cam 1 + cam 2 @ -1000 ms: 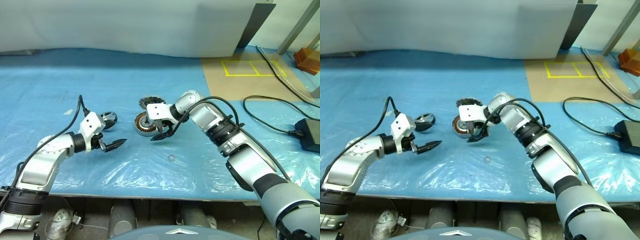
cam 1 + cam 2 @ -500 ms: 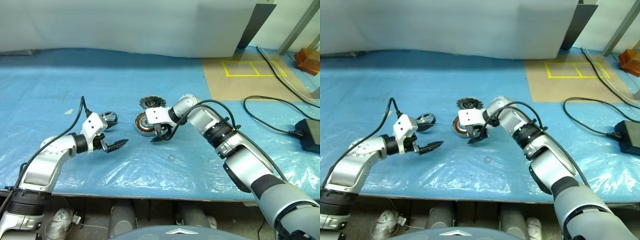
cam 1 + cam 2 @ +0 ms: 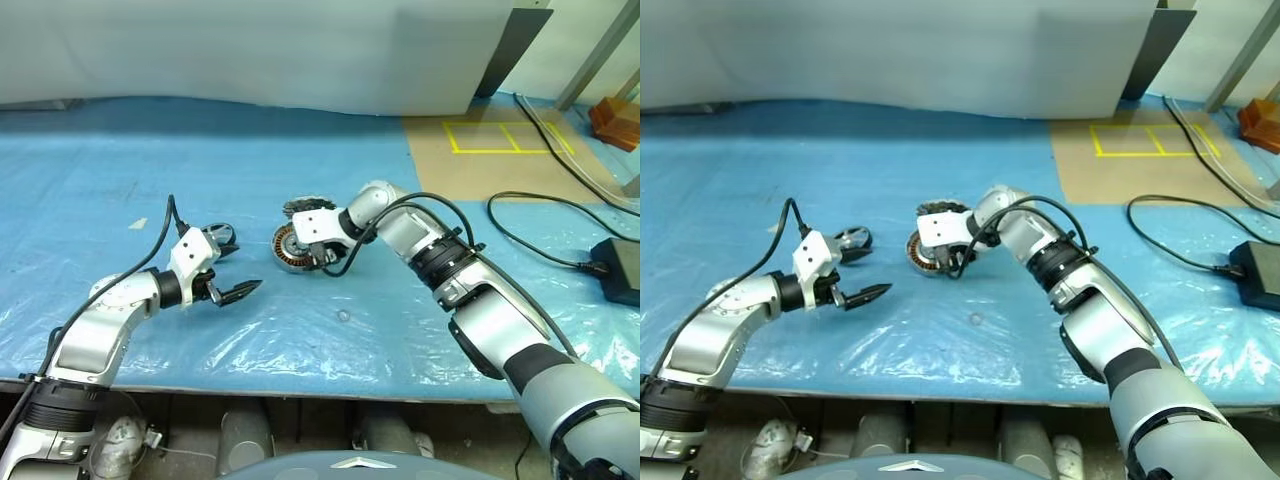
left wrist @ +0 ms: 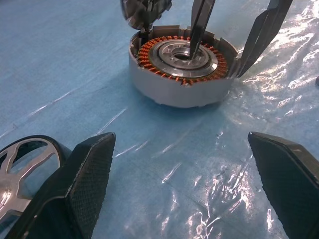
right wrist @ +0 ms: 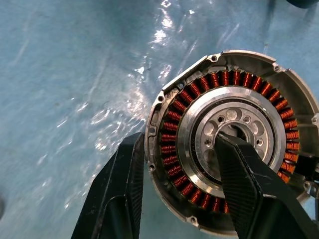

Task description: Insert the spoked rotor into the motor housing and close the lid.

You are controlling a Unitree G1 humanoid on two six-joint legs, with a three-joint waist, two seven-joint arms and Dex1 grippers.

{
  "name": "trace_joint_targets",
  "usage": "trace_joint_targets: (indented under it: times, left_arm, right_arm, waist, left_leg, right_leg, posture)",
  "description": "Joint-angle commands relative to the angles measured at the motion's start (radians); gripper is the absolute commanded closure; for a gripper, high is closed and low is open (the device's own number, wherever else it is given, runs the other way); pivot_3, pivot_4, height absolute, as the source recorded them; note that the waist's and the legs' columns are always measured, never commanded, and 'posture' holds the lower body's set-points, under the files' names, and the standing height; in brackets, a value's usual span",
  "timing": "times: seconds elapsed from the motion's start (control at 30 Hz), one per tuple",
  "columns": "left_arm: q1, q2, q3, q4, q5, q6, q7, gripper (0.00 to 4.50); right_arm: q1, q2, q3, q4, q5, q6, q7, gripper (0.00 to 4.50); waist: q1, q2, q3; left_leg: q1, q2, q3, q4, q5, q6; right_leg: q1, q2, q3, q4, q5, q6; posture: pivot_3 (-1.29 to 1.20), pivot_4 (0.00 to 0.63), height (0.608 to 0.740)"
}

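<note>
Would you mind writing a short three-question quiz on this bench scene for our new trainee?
1. True or false: the spoked rotor already sits inside the motor housing.
2. How does the right gripper stand at the housing? A) both fingers outside the wall; B) one finger in the central hub, one outside the wall; C) hovering away from it.
3. Fill in: the left gripper is open and holds ____.

Key
1. False: the rotor lies on the blue sheet beside the left gripper, and the housing's copper windings are bare.
2. B.
3. Nothing.
</note>
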Motion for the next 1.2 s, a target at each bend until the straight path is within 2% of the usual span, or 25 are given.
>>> trace_joint_targets:
  times: [0.03,0.27,0.5,0.87,1.03,1.2]
  left_arm:
    - [0.005,-0.003,0.009,-0.044,-0.014,-0.004,-0.002,0.0]
    - [0.048,-0.017,-0.012,-0.069,-0.022,0.008,-0.005,0.0]
    - [0.067,-0.026,-0.036,-0.095,-0.029,0.028,-0.01,0.0]
    - [0.092,-0.014,-0.037,-0.121,-0.031,0.049,-0.011,0.0]
    - [0.077,-0.011,-0.038,-0.126,-0.031,0.056,-0.007,0.0]
    - [0.062,-0.011,-0.041,-0.114,-0.029,0.054,-0.011,0.0]
  right_arm:
    - [0.044,-0.071,-0.029,-0.188,0.064,0.104,0.115,2.58]
    - [0.17,-0.166,-0.004,-0.511,0.103,0.297,0.174,2.58]
    - [0.232,-0.164,0.071,-0.668,0.094,0.427,0.14,2.58]
    - [0.263,-0.118,0.185,-0.67,0.09,0.512,0.091,2.58]
    - [0.252,-0.079,0.183,-0.605,0.087,0.453,0.067,2.58]
    - [0.235,-0.09,0.158,-0.573,0.107,0.472,0.089,1.06]
  waist:
    - [0.003,0.0,0.0]
    - [0.011,0.0,0.0]
    - [0.013,0.0,0.0]
    - [0.0,0.0,0.0]
    - [-0.008,-0.001,-0.001]
    - [-0.006,-0.001,0.0]
  left_leg:
    - [-0.001,0.0,0.0,0.0,0.0,0.0]
    - [0.0,0.001,0.0,-0.002,0.0,0.0]
    - [0.002,0.001,0.0,-0.002,0.0,0.0]
    - [0.005,0.0,0.0,-0.002,0.0,0.0]
    - [0.01,0.0,0.0,-0.003,0.0,0.0]
    - [0.012,0.0,0.001,-0.003,0.0,0.0]
  right_leg:
    - [0.0,0.0,0.0,-0.001,0.0,0.0]
    - [-0.001,0.001,0.0,-0.001,0.0,0.0]
    - [-0.001,0.001,0.001,0.0,0.0,0.0]
    - [0.002,0.001,0.001,0.0,0.0,0.0]
    - [0.006,0.001,0.002,-0.001,-0.002,-0.004]
    - [0.008,0.0,0.002,-0.001,-0.003,-0.004]
  posture:
    - [0.0,0.15,0.74]
    - [0.0,0.15,0.74]
    - [0.0,0.15,0.74]
    - [0.0,0.15,0.74]
    - [0.0,0.15,0.74]
    - [0.0,0.15,0.74]
